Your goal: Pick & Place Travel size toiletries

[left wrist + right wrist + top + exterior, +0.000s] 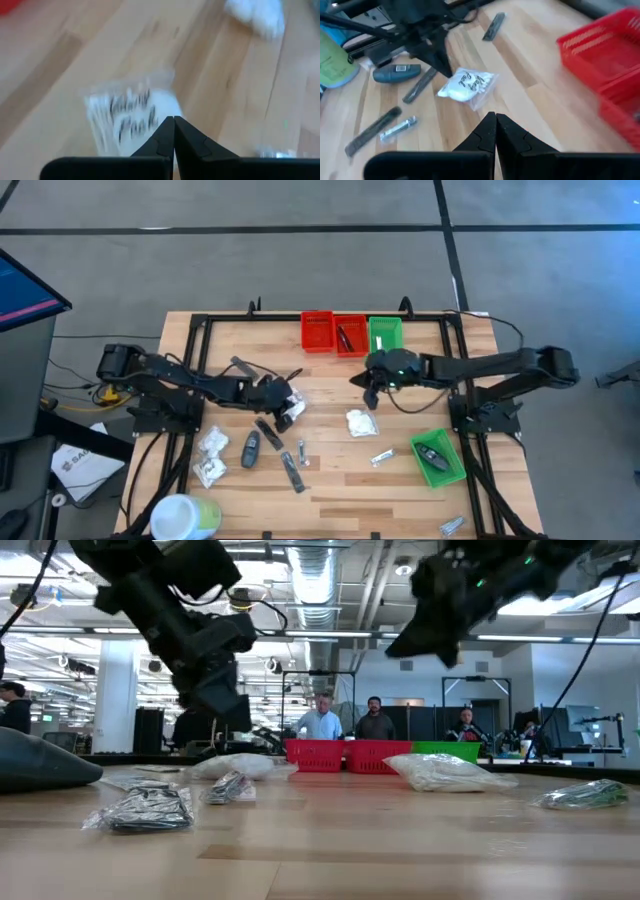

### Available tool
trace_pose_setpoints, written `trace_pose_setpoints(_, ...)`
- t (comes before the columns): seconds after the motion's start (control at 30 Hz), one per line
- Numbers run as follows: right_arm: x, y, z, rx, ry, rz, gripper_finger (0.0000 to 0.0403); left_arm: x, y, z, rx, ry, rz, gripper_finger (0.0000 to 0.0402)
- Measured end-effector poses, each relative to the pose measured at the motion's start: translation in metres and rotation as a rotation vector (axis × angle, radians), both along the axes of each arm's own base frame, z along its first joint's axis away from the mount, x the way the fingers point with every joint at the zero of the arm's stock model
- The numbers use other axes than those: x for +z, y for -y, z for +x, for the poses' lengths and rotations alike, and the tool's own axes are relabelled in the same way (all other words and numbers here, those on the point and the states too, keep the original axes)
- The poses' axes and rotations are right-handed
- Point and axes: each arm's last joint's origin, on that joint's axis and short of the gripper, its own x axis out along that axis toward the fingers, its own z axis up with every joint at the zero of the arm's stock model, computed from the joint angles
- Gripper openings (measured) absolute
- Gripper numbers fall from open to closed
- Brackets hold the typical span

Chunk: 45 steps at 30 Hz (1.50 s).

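Two pincers seen, both pressed shut, nothing held. Left pincer (285, 412) hangs just over white packet (467, 86) near desk (330, 490) middle, at 9 o'clock from right pincer (371, 393). For good pick, fingers should be opened wide first, lowered straight down over packet's middle, then squeezed softly so crinkly plastic is not pushed away.

Grey floor (300, 205) crossed by dark seam lines, around a light wood-plank table (330, 485). Beyond the table: open industrial hall, exposed ceiling ductwork (330, 580), strip lights, white pillar (115, 695) at 9 o'clock. Several people (372, 720) standing at far benches.
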Motion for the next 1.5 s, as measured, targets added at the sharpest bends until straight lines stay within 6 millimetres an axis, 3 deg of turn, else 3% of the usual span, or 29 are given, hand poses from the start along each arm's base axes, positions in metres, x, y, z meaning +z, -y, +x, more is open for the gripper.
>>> trace_pose_setpoints(0.2, -0.026, 0.024, 0.03, -0.03, -0.043, 0.124, 0.0, -0.006, 0.006, 0.0, -0.009, -0.033, 0.012, 0.0001)
trace_pose_setpoints(0.47, -0.046, 0.033, 0.062, 0.053, -0.083, 0.209, 0.0022, -0.027, -0.001, 0.002, -0.012, -0.134, 0.013, 0.0001)
trace_pose_setpoints(0.67, -0.049, 0.033, 0.065, 0.084, -0.094, 0.247, 0.0051, -0.037, 0.001, 0.008, -0.152, -0.162, 0.052, 0.0001)
trace_pose_setpoints(0.9, -0.051, 0.032, 0.064, 0.078, -0.113, 0.286, 0.0056, -0.035, 0.009, 0.013, -0.352, -0.118, 0.112, 0.0001)
trace_pose_setpoints(1.2, -0.051, 0.027, 0.065, 0.094, -0.111, 0.345, 0.0056, -0.046, 0.014, 0.02, -0.464, -0.101, 0.128, 0.0001)
trace_pose_setpoints(1.5, -0.074, 0.027, 0.08, 0.125, -0.151, 0.416, 0.006, -0.052, 0.016, 0.031, -0.487, -0.083, 0.116, 0.0001)
